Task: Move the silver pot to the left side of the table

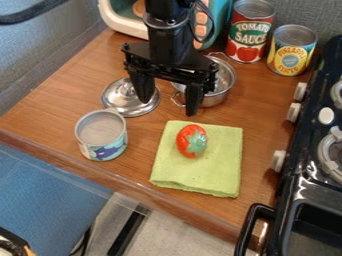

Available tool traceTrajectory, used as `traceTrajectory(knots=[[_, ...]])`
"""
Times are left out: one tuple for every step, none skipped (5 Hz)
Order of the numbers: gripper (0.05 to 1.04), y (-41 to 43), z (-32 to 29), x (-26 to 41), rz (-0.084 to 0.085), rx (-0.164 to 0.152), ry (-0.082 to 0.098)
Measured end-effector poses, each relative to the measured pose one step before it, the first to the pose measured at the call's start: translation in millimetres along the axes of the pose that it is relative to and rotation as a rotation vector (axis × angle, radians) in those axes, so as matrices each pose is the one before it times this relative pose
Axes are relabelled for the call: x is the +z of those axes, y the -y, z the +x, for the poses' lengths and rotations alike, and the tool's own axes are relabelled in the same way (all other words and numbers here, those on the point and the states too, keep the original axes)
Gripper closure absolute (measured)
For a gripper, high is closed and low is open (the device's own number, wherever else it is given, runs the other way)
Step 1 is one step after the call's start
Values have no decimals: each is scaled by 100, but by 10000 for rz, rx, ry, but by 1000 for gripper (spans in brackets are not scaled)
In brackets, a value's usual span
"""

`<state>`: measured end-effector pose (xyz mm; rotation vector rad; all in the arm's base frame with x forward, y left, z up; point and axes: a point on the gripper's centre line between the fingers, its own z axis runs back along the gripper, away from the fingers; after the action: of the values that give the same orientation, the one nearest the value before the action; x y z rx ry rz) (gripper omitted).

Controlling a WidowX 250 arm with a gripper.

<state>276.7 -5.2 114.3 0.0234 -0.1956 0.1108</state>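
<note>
The tool [167,107] hangs over the upper middle of the wooden worktop [63,97] in the camera view, at the lower end of the black arm [167,42], which comes in from the top edge. The tool is open: its two fingers stand well apart and point down, with nothing gripped between them. The silver pot [219,87] stands upright on the worktop, towards the back and a little right of the middle in the view. One finger and part of the tool's body cover some of the pot's near left side. Whether that finger touches the pot cannot be told.

A shiny round lid [121,96] lies to the left of the pot, partly behind the other finger. Just in front of the lid, nearer the camera, stands a blue-and-white can [102,137]. A folded green cloth [200,175] lies in front of the pot, and a red toy fruit with green leaves [188,137] rests on it. Behind the pot and to its right stand a tall red can [250,32] and a shorter yellow can [291,52], close together. A teal-and-white toy appliance [120,19] stands at the back, and a black toy stove [304,182] runs along the right side.
</note>
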Motion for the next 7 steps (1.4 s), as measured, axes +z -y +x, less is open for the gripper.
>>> traceTrajectory(knots=[[83,13,-263,-715,52,41,-270],[83,563,1477,-319,36,128,141],[83,1099,2910,-539,128,-55,432],[83,1450,2591,-2044,-80,-113,238],[83,472,1586,-2518,56,-75,-30],[83,647,805,-2548,-238,-90,-320],[133,85,1052,-1563,16,-50,-173]])
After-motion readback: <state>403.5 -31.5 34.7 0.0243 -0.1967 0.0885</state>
